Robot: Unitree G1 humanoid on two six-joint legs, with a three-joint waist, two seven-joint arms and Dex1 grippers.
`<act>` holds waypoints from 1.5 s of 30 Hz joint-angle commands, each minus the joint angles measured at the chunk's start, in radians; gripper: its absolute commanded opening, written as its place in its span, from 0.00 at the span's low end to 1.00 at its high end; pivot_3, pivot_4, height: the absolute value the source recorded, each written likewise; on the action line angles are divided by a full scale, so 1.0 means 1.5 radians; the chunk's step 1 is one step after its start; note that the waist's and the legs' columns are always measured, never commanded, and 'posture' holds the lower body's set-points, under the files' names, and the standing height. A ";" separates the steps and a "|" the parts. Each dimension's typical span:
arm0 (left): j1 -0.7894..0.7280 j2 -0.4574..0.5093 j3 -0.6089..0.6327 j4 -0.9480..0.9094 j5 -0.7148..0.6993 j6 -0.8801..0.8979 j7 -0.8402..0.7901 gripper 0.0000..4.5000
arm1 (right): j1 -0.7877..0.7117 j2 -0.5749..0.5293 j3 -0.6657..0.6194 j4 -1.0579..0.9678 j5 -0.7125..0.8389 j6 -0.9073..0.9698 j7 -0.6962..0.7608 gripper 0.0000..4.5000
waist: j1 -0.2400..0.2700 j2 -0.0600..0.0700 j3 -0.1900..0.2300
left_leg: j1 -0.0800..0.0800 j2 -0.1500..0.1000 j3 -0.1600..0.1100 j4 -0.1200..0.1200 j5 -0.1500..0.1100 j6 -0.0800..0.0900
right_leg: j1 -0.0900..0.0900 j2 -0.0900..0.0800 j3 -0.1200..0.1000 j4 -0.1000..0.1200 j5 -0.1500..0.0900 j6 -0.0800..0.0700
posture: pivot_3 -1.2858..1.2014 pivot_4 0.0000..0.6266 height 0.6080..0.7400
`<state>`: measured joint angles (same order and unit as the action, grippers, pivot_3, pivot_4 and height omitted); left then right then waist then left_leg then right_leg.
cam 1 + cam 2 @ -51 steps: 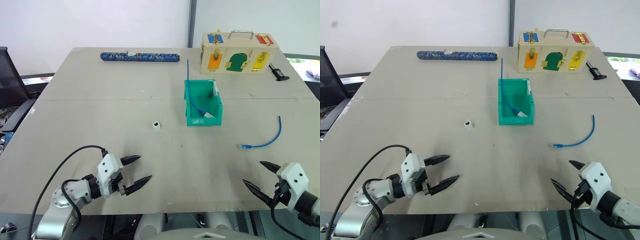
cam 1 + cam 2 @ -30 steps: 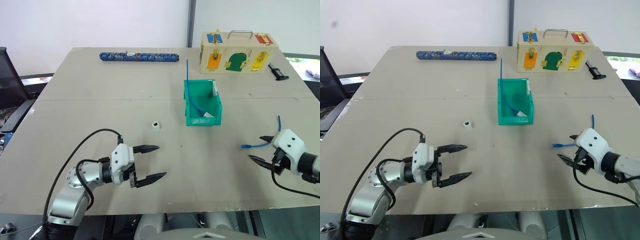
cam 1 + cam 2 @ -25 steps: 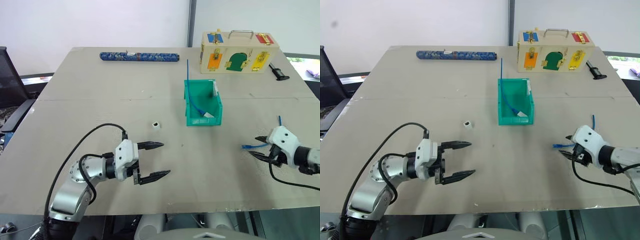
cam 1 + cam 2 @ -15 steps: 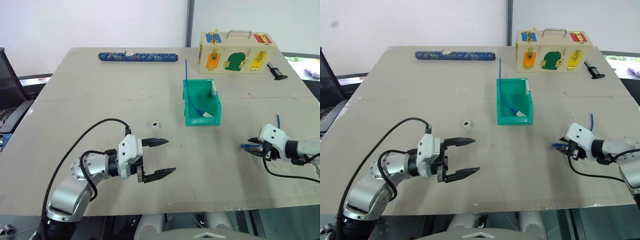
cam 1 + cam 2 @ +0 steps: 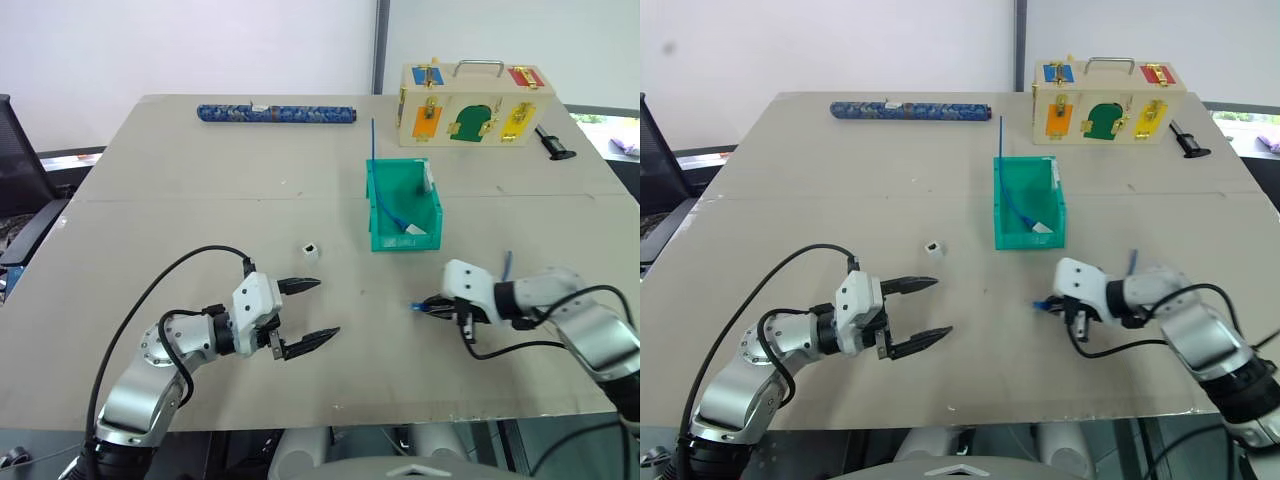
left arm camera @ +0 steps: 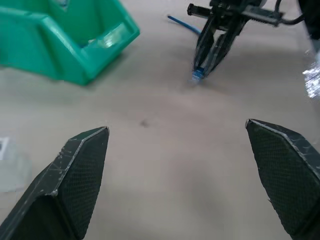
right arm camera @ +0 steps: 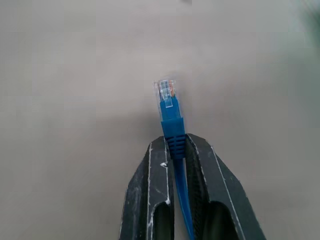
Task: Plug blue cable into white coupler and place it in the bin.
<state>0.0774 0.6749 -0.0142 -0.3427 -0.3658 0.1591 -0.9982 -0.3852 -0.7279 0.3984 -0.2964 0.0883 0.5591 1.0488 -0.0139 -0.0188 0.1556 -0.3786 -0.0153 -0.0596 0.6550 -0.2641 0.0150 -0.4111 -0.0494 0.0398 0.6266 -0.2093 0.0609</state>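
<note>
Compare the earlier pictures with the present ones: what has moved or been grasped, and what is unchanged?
The right gripper closed on the thin bright-blue cable behind its clear plug and carried it left across the table, toward the centre. The left gripper moved forward and stayed open and empty. The tiny white cube-shaped coupler, the teal plastic bin and the wooden latch box stayed put.

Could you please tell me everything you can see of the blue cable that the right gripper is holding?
The blue cable is a thin, bright-blue cord ending in a small clear plug with a ribbed blue boot. The right gripper is shut on that boot, so the plug juts out past the black fingertips, just above the table. The rest of the cord trails back along the arm.
</note>
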 commanded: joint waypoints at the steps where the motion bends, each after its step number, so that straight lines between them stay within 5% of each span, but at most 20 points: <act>1: -0.010 0.005 -0.011 0.018 0.024 -0.038 -0.012 1.00 | -0.057 0.039 0.059 0.043 -0.059 -0.012 -0.020 0.01 | 0.001 0.000 0.000 | 0.000 0.000 0.000 0.000 0.000 0.000 | 0.000 0.000 0.000 0.000 0.000 0.000 | 0.52 0.24 1.00; 2: -0.013 0.004 -0.014 0.022 0.025 -0.036 -0.013 1.00 | -0.068 0.048 0.072 0.061 -0.073 -0.032 -0.022 0.01 | 0.001 0.000 0.000 | 0.000 0.000 0.000 0.000 0.000 0.000 | 0.000 0.000 0.000 0.000 0.000 0.000 | 0.52 0.24 1.00; 5: -0.030 0.003 -0.032 0.037 0.041 -0.050 -0.022 1.00 | -0.068 0.069 0.060 0.090 -0.076 -0.092 -0.037 0.24 | 0.002 -0.001 0.000 | -0.001 0.000 0.000 0.000 0.000 0.000 | 0.000 -0.001 -0.001 0.000 0.000 0.000 | 0.52 0.24 1.00; 10: -0.089 -0.019 -0.076 0.061 0.081 -0.057 -0.009 1.00 | 0.019 0.069 -0.044 0.035 -0.025 -0.199 -0.070 0.74 | 0.004 0.000 0.000 | -0.001 -0.001 -0.001 0.000 0.000 0.000 | 0.000 -0.001 -0.001 0.000 0.001 0.002 | 0.52 0.24 1.00; 16: -0.174 -0.051 -0.141 0.058 0.111 0.010 0.005 1.00 | 0.221 0.038 -0.212 -0.136 0.105 -0.162 -0.077 0.74 | 0.004 0.000 0.000 | -0.002 -0.002 -0.002 0.000 0.000 0.000 | 0.000 -0.002 -0.001 0.000 0.002 0.002 | 0.52 0.24 1.00; 24: -0.266 -0.060 -0.195 0.130 0.134 0.079 -0.023 1.00 | 0.548 0.078 -0.386 -0.295 0.099 -0.213 -0.179 0.74 | 0.000 0.001 0.000 | -0.001 -0.003 -0.001 0.000 0.000 0.000 | 0.000 -0.001 -0.002 0.001 0.001 0.003 | 0.52 0.24 1.00; 42: -0.380 -0.137 -0.270 0.343 0.214 -0.027 -0.062 1.00 | 0.645 0.107 -0.368 -0.357 0.070 -0.215 -0.255 0.74 | 0.009 0.000 -0.001 | 0.000 -0.004 -0.001 0.000 0.000 0.000 | 0.001 -0.001 0.000 0.000 0.000 0.005 | 0.52 0.24 1.00; 45: -0.384 -0.144 -0.275 0.354 0.216 -0.032 -0.073 0.74 | 0.657 0.105 -0.366 -0.352 0.065 -0.226 -0.252 0.75 | 0.009 0.000 -0.001 | 0.000 -0.004 -0.001 0.001 0.000 0.000 | 0.001 -0.001 0.000 0.000 0.000 0.005 | 0.52 0.24 1.00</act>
<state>-0.4929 0.4593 -0.4074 0.1715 -0.0665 0.1165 -1.0989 0.5933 -0.5676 -0.1528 -0.8019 0.1850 0.2483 0.6694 0.0002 -0.0193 0.1542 -0.3790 -0.0211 -0.0605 0.6559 -0.2641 0.0152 -0.4098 -0.0506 0.0399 0.6273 -0.2098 0.0678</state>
